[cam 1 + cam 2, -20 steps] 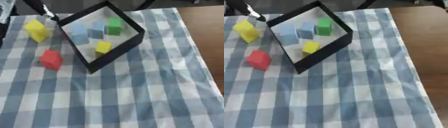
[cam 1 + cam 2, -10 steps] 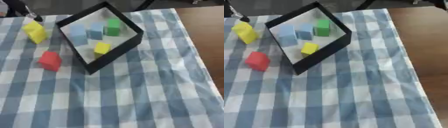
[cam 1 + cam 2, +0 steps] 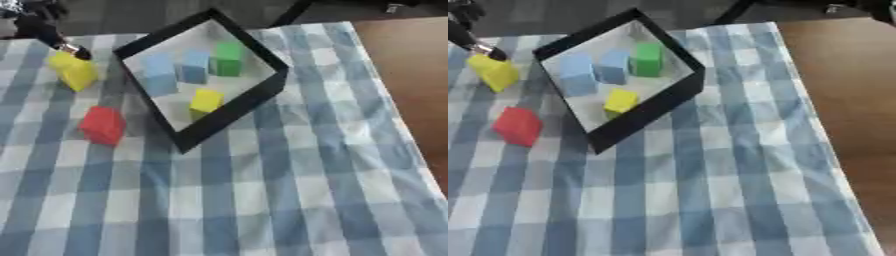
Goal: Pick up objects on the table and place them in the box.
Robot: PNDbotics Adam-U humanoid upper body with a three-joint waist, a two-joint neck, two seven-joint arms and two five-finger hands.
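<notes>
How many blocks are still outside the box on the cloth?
2. A yellow block lies at the far left with the left hand just above it, and a red block sits nearer, left of the box. None seem hidden.

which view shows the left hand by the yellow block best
The left eye view: the left hand shows more fully at the top left corner, a dark finger reaching down to the top of the yellow block. The right eye view crops it at the left edge, leaving only that finger and a bit of hand.
</notes>
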